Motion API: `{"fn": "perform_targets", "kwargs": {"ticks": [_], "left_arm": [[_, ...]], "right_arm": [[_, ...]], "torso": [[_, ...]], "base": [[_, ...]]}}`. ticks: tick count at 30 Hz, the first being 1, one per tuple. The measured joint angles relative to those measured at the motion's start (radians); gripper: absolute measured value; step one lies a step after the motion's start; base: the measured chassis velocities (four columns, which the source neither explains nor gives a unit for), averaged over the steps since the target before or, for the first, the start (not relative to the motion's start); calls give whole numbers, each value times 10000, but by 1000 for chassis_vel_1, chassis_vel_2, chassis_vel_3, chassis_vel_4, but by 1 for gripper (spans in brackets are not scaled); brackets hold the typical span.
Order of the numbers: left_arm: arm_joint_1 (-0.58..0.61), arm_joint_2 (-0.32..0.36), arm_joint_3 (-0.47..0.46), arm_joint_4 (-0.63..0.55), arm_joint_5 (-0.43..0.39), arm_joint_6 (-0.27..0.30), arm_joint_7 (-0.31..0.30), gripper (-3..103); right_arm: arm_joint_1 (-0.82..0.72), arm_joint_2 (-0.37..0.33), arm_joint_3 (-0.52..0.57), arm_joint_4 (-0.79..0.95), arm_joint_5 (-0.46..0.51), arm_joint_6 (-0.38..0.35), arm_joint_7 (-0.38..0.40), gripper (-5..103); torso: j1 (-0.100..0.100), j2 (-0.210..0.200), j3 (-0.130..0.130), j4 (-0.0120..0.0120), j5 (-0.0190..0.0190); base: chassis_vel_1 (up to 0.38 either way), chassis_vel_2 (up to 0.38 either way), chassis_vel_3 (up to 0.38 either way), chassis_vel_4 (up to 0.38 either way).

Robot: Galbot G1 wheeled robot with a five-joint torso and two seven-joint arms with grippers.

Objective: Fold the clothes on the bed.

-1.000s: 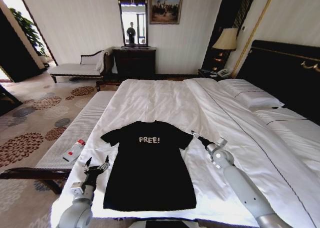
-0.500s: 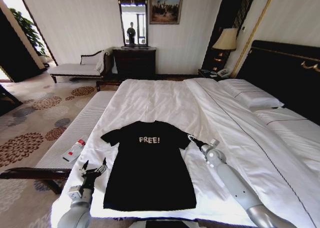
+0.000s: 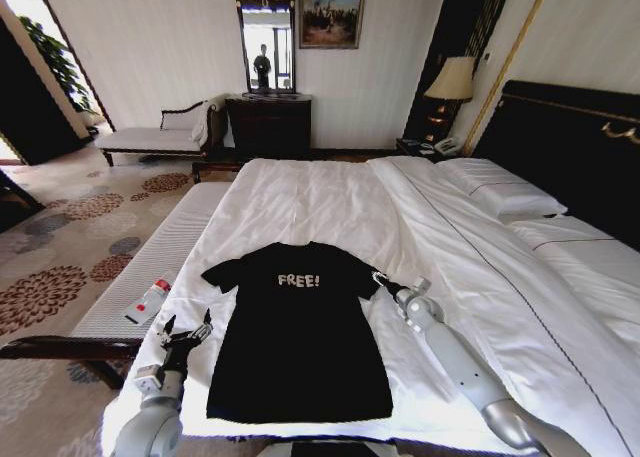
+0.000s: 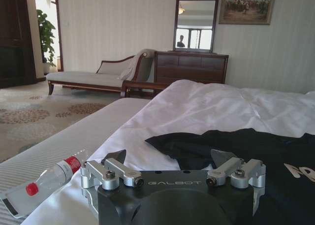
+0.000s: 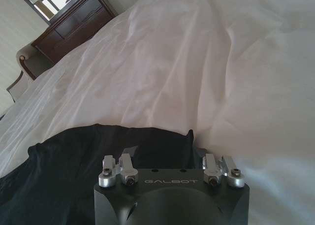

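You see the black T-shirt (image 3: 298,327) lying flat on the bed (image 3: 330,197), near its foot edge, with the white "FREE!" letters facing up. Its long axis runs from the near side edge toward the middle of the bed, with the collar at the far end and the hem close to the near side edge. The left end effector (image 3: 185,333) is over the white duvet just beside the left side of the shirt, and its fingers are spread wide with nothing between them. The right end effector (image 3: 381,281) is at the right sleeve; in the right wrist view its fingers (image 5: 189,136) are wide apart over the black cloth, but you cannot tell if they touch it. On the padded bench (image 3: 150,267) at the left side of the bed lies a plastic bottle (image 3: 148,301) with a red cap; the left wrist view shows it (image 4: 47,179) on its side. Nothing lies on the shirt itself. Behind the bench, a chaise longue (image 3: 150,137) and a dark dresser (image 3: 270,125) stand by the wall.
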Motion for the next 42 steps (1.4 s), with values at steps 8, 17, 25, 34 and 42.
{"fn": "perform_targets", "kwargs": {"ticks": [8, 17, 25, 34, 42], "left_arm": [[-7, -33, 78, 18, -3, 0, 0, 99], [-3, -40, 93, -2, -53, -1, -6, 100], [44, -59, 71, -94, -50, -24, -9, 100], [-2, -483, 259, -261, 47, -123, 56, 103], [136, -538, 268, -451, 166, -180, 69, 99]], "right_arm": [[-109, 69, 102, 33, -2, -2, 54, 33], [-65, 104, 186, 137, 68, -66, 148, 2], [-397, -24, 401, 614, 56, -70, 282, 0], [-1107, -636, 418, 2394, -1329, 301, 375, 0], [-927, -770, -561, 3714, -1880, 232, 597, 0]], "torso": [[0, -1, 0, -3, 1], [0, -1, 0, 0, 1], [0, -1, 0, 1, 3], [-3, -1, -1, -2, 1], [-2, -1, -1, 0, -1]], "base": [[0, 0, 0, 0], [0, 0, 0, 0], [0, 0, 0, 0], [0, 0, 0, 0], [0, 0, 0, 0]]}}
